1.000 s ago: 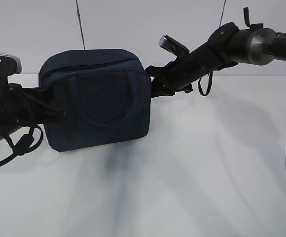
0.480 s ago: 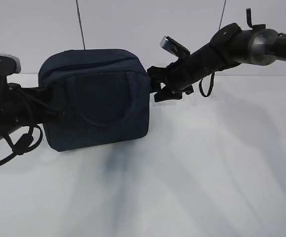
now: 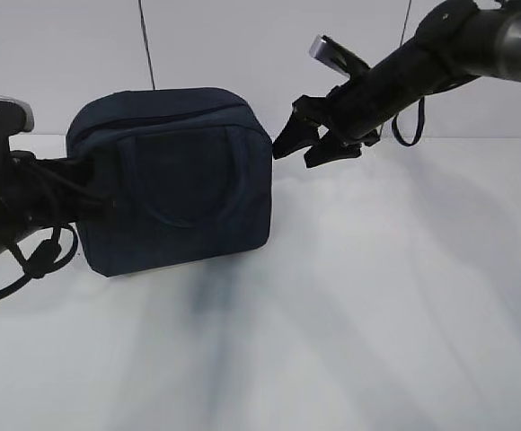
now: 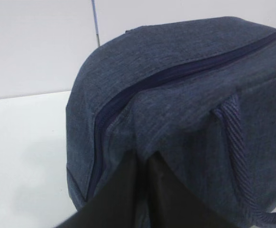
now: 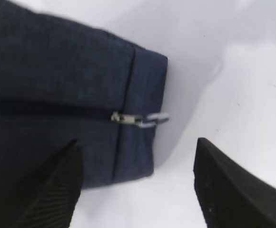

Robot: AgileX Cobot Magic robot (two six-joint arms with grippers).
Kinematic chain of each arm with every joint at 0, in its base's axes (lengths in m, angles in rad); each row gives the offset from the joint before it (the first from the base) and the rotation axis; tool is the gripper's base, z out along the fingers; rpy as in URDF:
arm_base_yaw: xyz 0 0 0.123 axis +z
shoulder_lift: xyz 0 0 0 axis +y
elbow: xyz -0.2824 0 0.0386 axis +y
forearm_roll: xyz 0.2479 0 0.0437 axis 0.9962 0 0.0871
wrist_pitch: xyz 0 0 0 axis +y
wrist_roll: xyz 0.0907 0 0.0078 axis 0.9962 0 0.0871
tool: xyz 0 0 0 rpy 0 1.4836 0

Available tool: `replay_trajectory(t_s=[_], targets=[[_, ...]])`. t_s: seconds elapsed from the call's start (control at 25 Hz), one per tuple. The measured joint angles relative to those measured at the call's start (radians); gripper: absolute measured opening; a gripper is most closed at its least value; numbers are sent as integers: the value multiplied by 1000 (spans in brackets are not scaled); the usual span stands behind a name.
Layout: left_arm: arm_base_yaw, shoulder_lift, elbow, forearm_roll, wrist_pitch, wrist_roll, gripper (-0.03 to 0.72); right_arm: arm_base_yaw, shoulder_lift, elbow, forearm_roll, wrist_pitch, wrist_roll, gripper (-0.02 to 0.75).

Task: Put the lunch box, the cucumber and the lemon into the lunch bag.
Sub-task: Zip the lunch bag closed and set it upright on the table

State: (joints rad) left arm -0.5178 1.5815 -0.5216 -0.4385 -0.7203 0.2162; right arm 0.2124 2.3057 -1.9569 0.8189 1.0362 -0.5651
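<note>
One lunch bag (image 3: 171, 180), seemingly two grippers (image 3: 307, 144)

Bright, even light casts soft shadows on the white table (image 3: 377, 314), while the right wrist view is blurred.

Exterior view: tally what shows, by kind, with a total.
Lunch bag: 1
End effector: 2, the left end effector pinching the bag's fabric, the right end effector open and clear of it
Lunch box, cucumber, lemon: 0 in view
Total: 3
</note>
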Motion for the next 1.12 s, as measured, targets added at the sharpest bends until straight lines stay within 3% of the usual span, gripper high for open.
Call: replay_trajectory(t_s=[0.12,0.32,0.44,0.84,1.12], targets=[[0,0,0,-40,-25,0,106,0,-38,0,-54,34,9,561],[0,-37,0,-57,-40,0,392,-2,-92,0,-75,52,18,561],[0,-71,0,-57,-30,0,475,-2,-107,0,-76,68,29,561],[0,-356,0,-57,327,0,498,-2,-169,0,-108,178,97,562],[0,-620,-39,-37,748,0,498,32,-287,0,-352,190,234,562]])
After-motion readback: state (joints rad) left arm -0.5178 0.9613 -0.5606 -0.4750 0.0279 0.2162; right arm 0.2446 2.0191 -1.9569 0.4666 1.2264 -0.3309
